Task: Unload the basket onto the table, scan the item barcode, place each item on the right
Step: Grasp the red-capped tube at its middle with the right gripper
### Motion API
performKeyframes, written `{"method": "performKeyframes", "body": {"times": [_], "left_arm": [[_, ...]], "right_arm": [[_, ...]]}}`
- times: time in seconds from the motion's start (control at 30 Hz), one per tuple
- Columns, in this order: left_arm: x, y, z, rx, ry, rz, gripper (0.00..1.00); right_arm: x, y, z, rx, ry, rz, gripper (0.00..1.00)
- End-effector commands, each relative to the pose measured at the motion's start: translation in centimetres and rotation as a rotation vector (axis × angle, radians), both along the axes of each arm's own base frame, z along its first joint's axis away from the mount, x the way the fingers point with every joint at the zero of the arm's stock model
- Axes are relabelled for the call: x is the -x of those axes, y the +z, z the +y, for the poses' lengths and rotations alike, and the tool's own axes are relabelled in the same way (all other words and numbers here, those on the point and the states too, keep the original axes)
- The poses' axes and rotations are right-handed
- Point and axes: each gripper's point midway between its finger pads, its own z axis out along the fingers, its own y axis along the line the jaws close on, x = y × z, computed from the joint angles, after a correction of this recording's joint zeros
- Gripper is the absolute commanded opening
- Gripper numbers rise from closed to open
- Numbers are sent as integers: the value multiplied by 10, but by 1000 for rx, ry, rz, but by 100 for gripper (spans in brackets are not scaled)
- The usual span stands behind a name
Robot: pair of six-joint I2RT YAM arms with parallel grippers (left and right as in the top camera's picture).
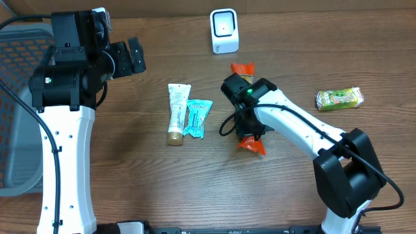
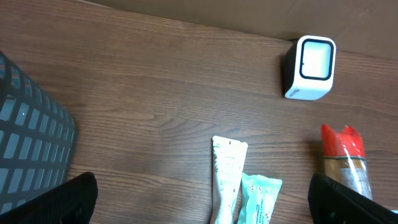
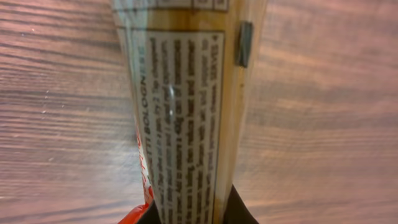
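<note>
Where the right gripper (image 1: 246,112) clamps the packet (image 1: 243,70), its middle is hidden from above; only the orange ends show, near the white scanner (image 1: 224,31). In the right wrist view the label's small print blurs beyond reading. The left gripper (image 1: 129,57) gapes wide, holding nothing, its fingers (image 2: 62,199) cut off at the left wrist view's lower edge.

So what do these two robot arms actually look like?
The left arm and right arm match: white rounded segments, blocky black joints, thin black cables alongside, a small green light on each. The left gripper and right gripper are black.
</note>
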Motion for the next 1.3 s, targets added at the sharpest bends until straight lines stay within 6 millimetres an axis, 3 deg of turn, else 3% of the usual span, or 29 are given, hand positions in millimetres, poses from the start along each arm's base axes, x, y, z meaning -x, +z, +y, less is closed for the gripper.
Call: {"method": "performKeyframes", "body": {"times": [0.0,0.07,0.1,0.2,0.23,0.27,0.33,0.37,0.43,0.5,0.63,0.8,1.07,1.17,1.27], "left_arm": [[-3,0,1,-6,2,-1,100],[-3,0,1,-6,2,-1,100],[-3,0,1,-6,2,-1,100],[-3,0,1,-6,2,-1,100],[-3,0,1,-6,2,-1,100],[-3,0,1,-6,2,-1,100],[-3,0,1,-6,2,-1,100],[-3,0,1,-6,2,-1,100],[-3,0,1,-6,2,-1,100],[-3,0,1,-6,2,-1,100],[-3,0,1,-6,2,-1,100],[-3,0,1,-6,2,-1,100],[-3,0,1,-6,2,-1,100],[-3,0,1,-6,2,-1,100],[-3,0,1,-6,2,-1,100]], "right_arm": [[-9,3,30,15,221,-54,9],[9,-21,44,54,286,5,40],[16,-27,49,61,308,25,47],[32,-20,64,21,360,65,50],[26,2,72,-50,369,57,51],[21,12,73,-73,356,42,52],[2,44,67,-147,301,-4,61],[-9,62,57,-195,255,-26,77],[-24,76,37,-278,192,-25,100],[-34,70,15,-369,103,33,100],[-23,40,17,-601,128,189,100],[-7,4,22,-637,108,287,100],[-9,-45,32,-607,-59,380,100],[-6,-61,34,-575,-114,410,95],[-6,-67,31,-550,-149,418,80]]}}
